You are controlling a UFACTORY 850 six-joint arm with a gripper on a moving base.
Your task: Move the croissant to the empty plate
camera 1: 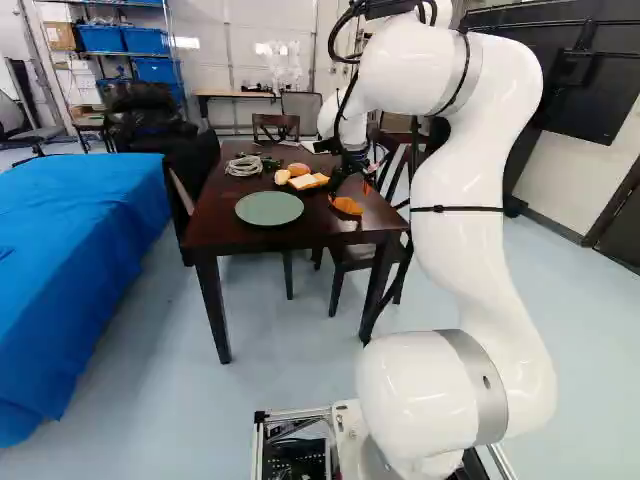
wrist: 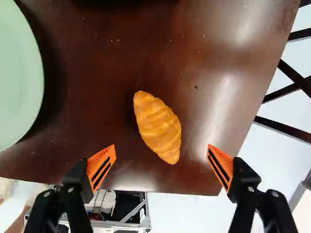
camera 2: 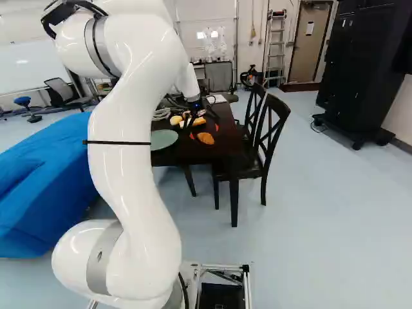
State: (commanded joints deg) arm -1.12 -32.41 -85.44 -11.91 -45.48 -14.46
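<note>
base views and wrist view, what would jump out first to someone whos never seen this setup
First, probably the big white arm, filling much of the left base view right of its middle. Next, the bright blue cover at that view's left. In the wrist view, it is the golden croissant on the dark table, just ahead of the open gripper.

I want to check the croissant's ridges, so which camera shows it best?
The wrist view: it looks down on the whole croissant, large and uncovered, with its ridges clear. Both base views show it only as a small orange shape on the table, ridges hard to make out.
</note>
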